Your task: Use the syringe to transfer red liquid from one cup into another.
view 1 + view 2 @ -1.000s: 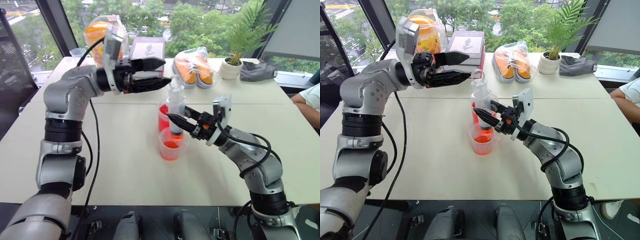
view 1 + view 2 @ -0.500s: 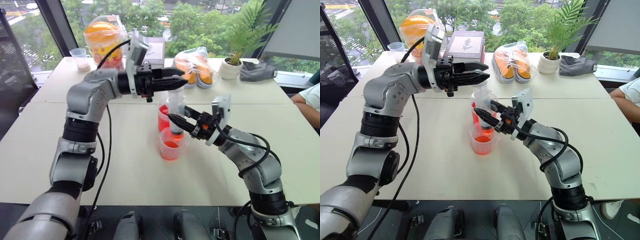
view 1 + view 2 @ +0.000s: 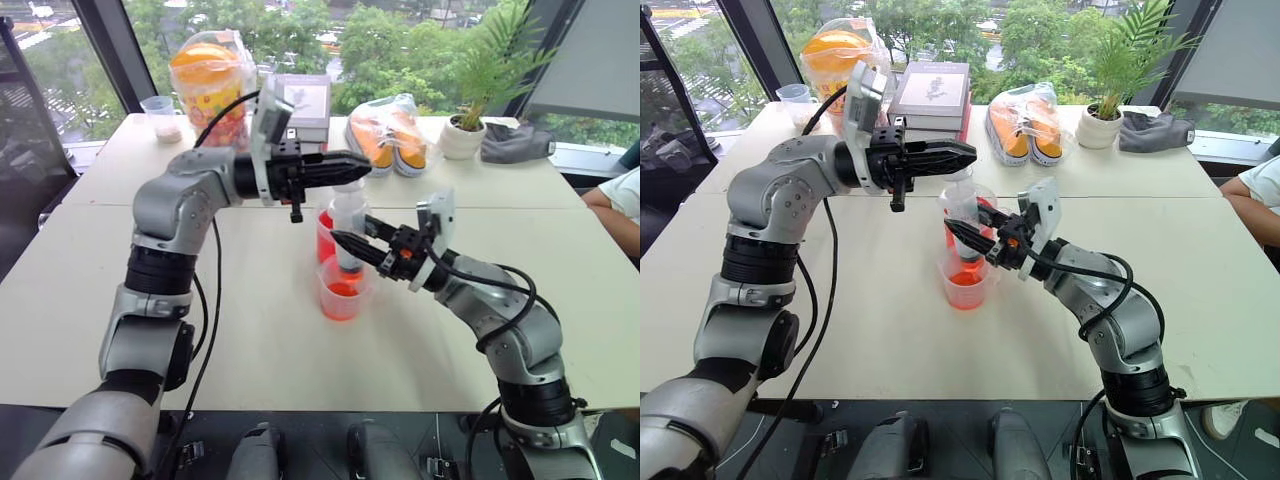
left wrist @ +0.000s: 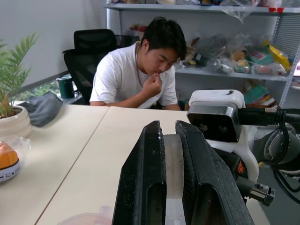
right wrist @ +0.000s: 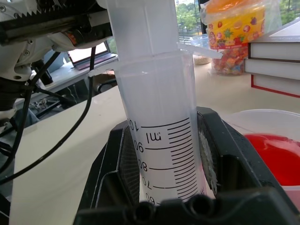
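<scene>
Pale bench under a wide window: the left gripper point(image 3: 355, 165) has its fingers clamped on the plunger top of the upright syringe point(image 3: 347, 222), whose tip stands in the smaller cup point(image 3: 340, 290), with the larger red cup point(image 3: 327, 233) just behind. Further right, the right gripper point(image 3: 347, 243) pinches the barrel. Light, stiff, slick plastic; I'd hold the barrel mid-length and work the plunger gently.

The syringe point(image 5: 157, 117) is held upright, clamped between the right gripper's point(image 5: 164, 173) black fingers point(image 5: 117, 164), with red liquid point(image 5: 274, 157) seen just beyond the hand.
</scene>
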You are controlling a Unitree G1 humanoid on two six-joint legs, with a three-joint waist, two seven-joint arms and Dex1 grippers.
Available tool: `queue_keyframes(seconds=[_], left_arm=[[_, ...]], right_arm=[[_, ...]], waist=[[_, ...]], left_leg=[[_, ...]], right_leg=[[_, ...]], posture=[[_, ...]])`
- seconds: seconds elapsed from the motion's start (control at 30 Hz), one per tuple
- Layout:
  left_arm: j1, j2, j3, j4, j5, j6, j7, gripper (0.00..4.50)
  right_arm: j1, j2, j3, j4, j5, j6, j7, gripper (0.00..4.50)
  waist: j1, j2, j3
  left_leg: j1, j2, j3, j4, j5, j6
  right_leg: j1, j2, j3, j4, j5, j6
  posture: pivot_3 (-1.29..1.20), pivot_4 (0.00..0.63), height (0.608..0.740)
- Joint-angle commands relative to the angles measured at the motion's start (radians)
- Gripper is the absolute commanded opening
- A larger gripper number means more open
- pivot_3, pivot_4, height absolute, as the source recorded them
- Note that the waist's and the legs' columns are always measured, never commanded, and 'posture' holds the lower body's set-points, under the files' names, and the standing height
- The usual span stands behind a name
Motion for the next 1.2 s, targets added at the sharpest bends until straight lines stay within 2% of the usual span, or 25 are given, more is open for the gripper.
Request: queue_keyframes(seconds=[0.03, 0.27, 0.53, 0.77, 0.93, 0.97, 1.07, 1.1, 1.2], left_arm=[[0.023, -0.007, -0.05, -0.037, 0.018, -0.012, -0.013, 0.06], [0.047, -0.005, -0.067, -0.054, 0.015, -0.005, -0.014, 0.06], [0.087, -0.013, -0.093, -0.083, 0.024, -0.001, -0.004, 0.06], [0.032, -0.003, -0.045, -0.039, 0.01, 0.02, 0.022, 0.06], [-0.002, 0.023, 0.003, -0.009, -0.001, 0.032, 0.039, 2.16], [-0.003, 0.031, 0.009, -0.008, -0.001, 0.031, 0.039, 2.8], [-0.007, 0.057, 0.033, -0.002, -0.005, 0.029, 0.045, 4.29], [-0.007, 0.068, 0.044, -0.002, -0.011, 0.031, 0.047, 4.44], [-0.003, 0.101, 0.087, -0.003, -0.031, 0.038, 0.059, 4.44]], right_arm=[[-0.088, 0.012, -0.069, -0.105, 0.092, 0.007, -0.026, 1.38], [-0.141, 0.01, -0.105, -0.111, 0.14, 0.046, -0.05, 1.38], [-0.129, 0.01, -0.11, -0.114, 0.152, 0.051, -0.052, 1.38], [-0.107, 0.004, -0.101, -0.114, 0.152, 0.067, -0.046, 1.38], [-0.093, -0.003, -0.09, -0.098, 0.164, 0.085, -0.042, 1.38], [-0.09, -0.004, -0.086, -0.096, 0.165, 0.087, -0.041, 1.38], [-0.087, -0.006, -0.081, -0.092, 0.175, 0.098, -0.046, 1.38], [-0.086, -0.008, -0.081, -0.092, 0.178, 0.101, -0.047, 1.38], [-0.089, -0.009, -0.084, -0.087, 0.18, 0.104, -0.058, 1.38]], waist=[[0.001, 0.0, 0.0], [0.0, 0.0, 0.0], [0.0, 0.0, 0.0], [0.001, 0.0, 0.0], [-0.001, 0.0, 0.0], [-0.002, 0.0, 0.0], [-0.002, 0.0, 0.0], [-0.002, 0.0, 0.0], [-0.001, 0.0, 0.0]], left_leg=[[0.0, 0.0, 0.0, 0.0, 0.0, 0.0], [0.0, 0.0, 0.0, 0.0, 0.0, 0.0], [0.0, 0.0, 0.0, 0.0, 0.0, 0.0], [0.0, 0.0, 0.0, 0.0, 0.0, 0.0], [0.0, 0.0, 0.0, 0.0, 0.0, 0.0], [0.0, 0.0, 0.0, 0.0, 0.0, 0.0], [0.0, 0.0, 0.0, 0.0, 0.0, 0.0], [0.0, 0.0, -0.001, 0.0, 0.0, 0.0], [0.0, 0.0, 0.0, 0.0, 0.0, 0.0]], right_leg=[[0.0, 0.0, 0.0, 0.0, 0.0, 0.0], [0.0, 0.0, 0.0, 0.0, 0.0, 0.0], [0.0, 0.0, 0.0, 0.0, 0.0, 0.0], [0.0, 0.0, 0.0, 0.0, 0.0, 0.0], [0.0, 0.0, 0.0, 0.0, 0.0, 0.0], [0.0, 0.0, 0.0, 0.0, 0.0, 0.0], [0.0, 0.0, 0.0, 0.0, 0.0, 0.0], [0.0, 0.0, 0.0, 0.0, 0.0, 0.0], [0.0, 0.0, 0.0, 0.0, 0.0, 0.0]], posture=[[0.0, 0.15, 0.74], [0.0, 0.15, 0.74], [0.0, 0.15, 0.74], [0.0, 0.15, 0.74], [0.0, 0.15, 0.74], [0.0, 0.15, 0.74], [0.0, 0.15, 0.74], [0.0, 0.15, 0.74], [0.0, 0.15, 0.74]])
